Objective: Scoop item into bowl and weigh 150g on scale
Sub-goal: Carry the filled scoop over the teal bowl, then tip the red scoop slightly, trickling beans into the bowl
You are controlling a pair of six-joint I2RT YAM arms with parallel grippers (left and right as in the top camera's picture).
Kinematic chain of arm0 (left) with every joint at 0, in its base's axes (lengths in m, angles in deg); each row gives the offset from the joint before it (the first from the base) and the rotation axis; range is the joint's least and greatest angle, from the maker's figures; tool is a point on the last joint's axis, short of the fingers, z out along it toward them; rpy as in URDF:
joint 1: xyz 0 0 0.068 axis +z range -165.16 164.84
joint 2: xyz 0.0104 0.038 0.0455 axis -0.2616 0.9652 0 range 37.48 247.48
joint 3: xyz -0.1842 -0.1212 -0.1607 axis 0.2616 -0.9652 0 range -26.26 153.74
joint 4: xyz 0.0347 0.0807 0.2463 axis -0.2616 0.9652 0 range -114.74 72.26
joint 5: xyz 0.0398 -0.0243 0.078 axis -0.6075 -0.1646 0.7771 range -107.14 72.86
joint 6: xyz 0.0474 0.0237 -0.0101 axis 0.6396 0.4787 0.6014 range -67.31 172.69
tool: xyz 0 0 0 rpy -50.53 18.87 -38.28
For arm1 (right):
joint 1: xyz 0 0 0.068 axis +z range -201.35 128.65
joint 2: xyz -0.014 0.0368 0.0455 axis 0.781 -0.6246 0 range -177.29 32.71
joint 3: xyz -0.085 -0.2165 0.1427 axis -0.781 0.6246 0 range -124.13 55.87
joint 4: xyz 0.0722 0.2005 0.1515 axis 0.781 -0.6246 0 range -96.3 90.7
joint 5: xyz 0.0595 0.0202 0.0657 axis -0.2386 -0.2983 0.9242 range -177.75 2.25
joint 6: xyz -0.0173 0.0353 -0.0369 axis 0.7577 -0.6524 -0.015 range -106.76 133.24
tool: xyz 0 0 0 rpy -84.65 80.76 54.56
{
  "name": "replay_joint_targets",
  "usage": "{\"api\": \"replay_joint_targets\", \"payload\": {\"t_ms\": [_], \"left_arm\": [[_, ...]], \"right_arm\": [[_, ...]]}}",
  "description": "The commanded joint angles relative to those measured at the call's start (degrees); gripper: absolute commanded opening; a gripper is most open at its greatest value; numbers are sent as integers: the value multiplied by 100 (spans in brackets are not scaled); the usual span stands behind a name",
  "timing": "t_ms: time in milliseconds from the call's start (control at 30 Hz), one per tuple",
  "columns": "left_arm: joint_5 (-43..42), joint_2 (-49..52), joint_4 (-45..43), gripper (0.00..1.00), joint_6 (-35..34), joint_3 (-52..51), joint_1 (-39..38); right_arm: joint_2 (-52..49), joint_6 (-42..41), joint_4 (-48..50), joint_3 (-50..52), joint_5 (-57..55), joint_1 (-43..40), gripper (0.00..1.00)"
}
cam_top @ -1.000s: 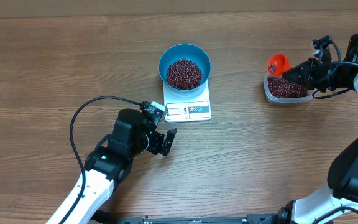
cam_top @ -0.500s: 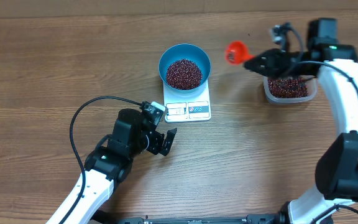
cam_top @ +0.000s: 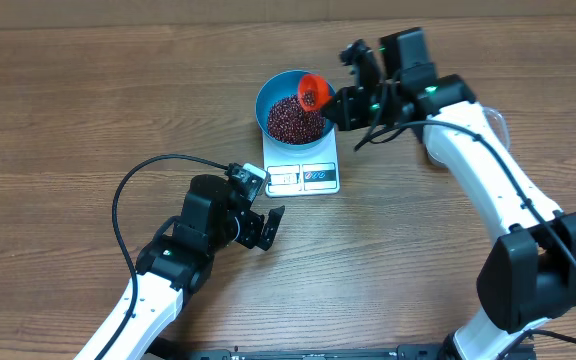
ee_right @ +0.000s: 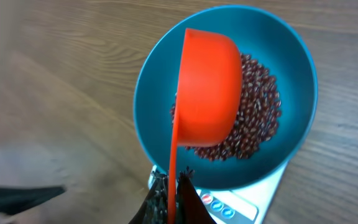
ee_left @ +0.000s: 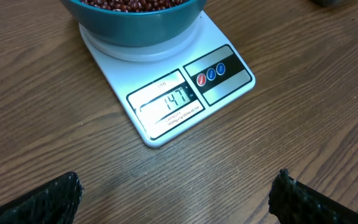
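The blue bowl (cam_top: 297, 88) stands on the white scale (cam_top: 303, 172) and holds a heap of dark red-brown beans (cam_top: 294, 122). My right gripper (cam_top: 340, 105) is shut on the thin handle of an orange scoop (cam_top: 313, 93), whose cup hangs over the bowl's right side with a few beans in it. In the right wrist view the scoop (ee_right: 209, 93) covers part of the beans (ee_right: 257, 118) in the bowl (ee_right: 294, 56). My left gripper (cam_top: 263, 228) stands open over bare table below and left of the scale (ee_left: 185, 93), whose display reads 147.
A clear tub (cam_top: 499, 124) at the right is mostly hidden behind my right forearm. A black cable (cam_top: 118, 200) loops from the left arm across the table. Bare wood lies all round the scale.
My right arm has swung left from the tub to above the bowl, carrying the orange scoop. The left arm has not moved.
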Motion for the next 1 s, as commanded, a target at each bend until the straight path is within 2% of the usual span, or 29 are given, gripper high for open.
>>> {"api": "replay_joint_targets", "payload": {"t_ms": [0,167,600,967], "left_arm": [[-68,28,-22,100,-48,24,-33],[-68,28,-22,100,-48,24,-33],[-68,28,-24,100,-48,24,-33],[-68,28,-22,99,-48,24,-33]], "right_arm": [[208,-81,98,-160,-1204,258,4],[208,-55,170,-160,-2109,590,4],[208,632,219,-160,-3547,1174,4],[208,870,234,-160,-3633,1303,4]]}}
